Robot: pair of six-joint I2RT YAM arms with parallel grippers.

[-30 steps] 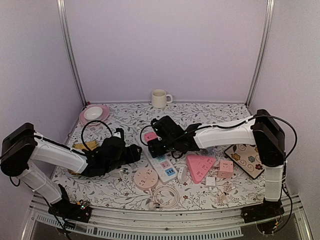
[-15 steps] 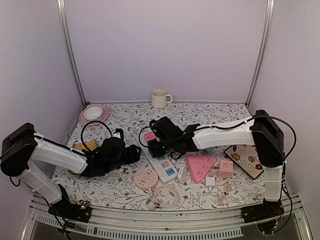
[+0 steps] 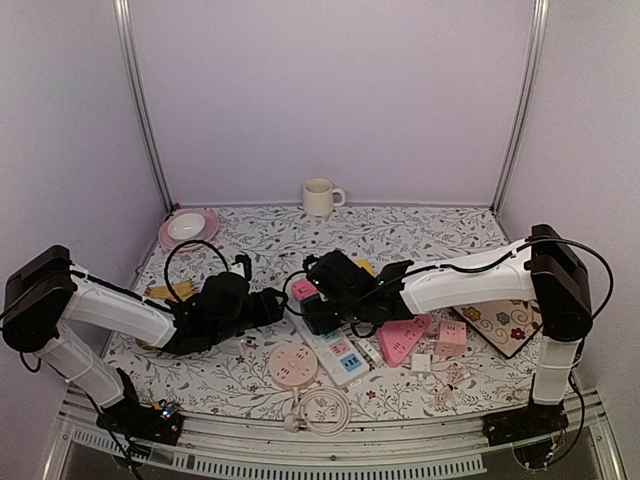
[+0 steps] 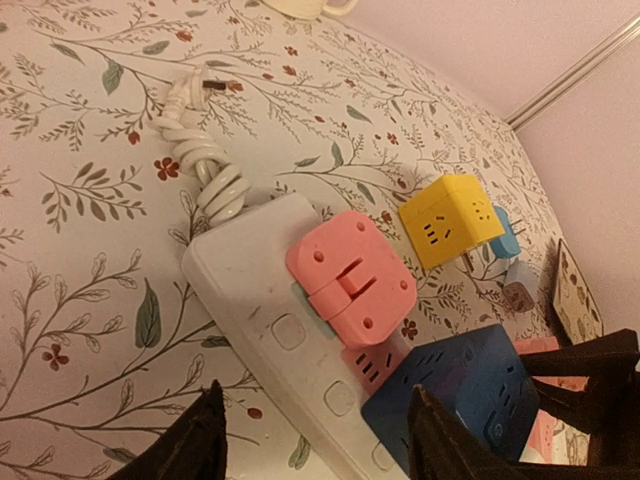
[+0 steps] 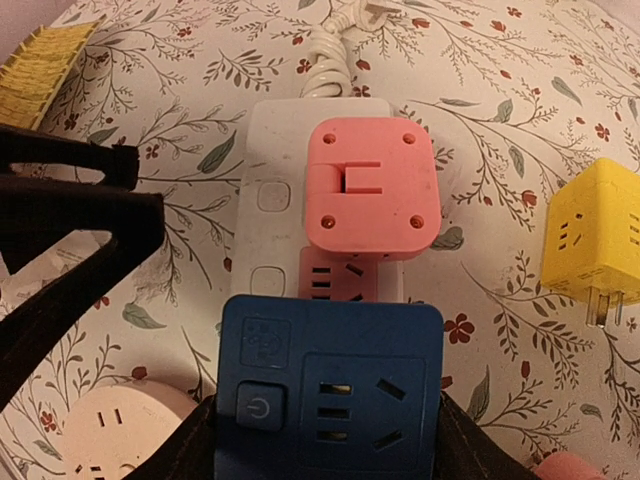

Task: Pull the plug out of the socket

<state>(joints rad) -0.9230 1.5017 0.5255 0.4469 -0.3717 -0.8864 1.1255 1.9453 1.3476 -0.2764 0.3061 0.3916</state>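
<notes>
A white power strip [image 3: 345, 355] lies mid-table with a pink plug [image 3: 304, 290] seated at its far end. My right gripper [image 3: 320, 308] is shut on a blue cube plug [image 5: 330, 395] right in front of the pink plug [image 5: 372, 185], over the strip [image 5: 265, 150]. I cannot tell if the blue plug's pins are still in. My left gripper [image 3: 272, 303] is open and empty, its fingers to the left of the strip [image 4: 250, 290], beside the pink plug [image 4: 350, 275] and the blue plug [image 4: 460, 400].
A yellow cube adapter [image 5: 590, 240] lies right of the strip. A round pink socket [image 3: 293, 365] and a coiled white cable [image 3: 322, 410] lie in front. A pink triangular socket [image 3: 405, 338], a pink cube [image 3: 451, 337], a mug [image 3: 320, 197] and a pink plate [image 3: 187, 228] stand around.
My right gripper has moved toward the front with the blue plug. The whole strip, the round socket and the cable have slid forward with it. The left gripper has stayed close to the strip.
</notes>
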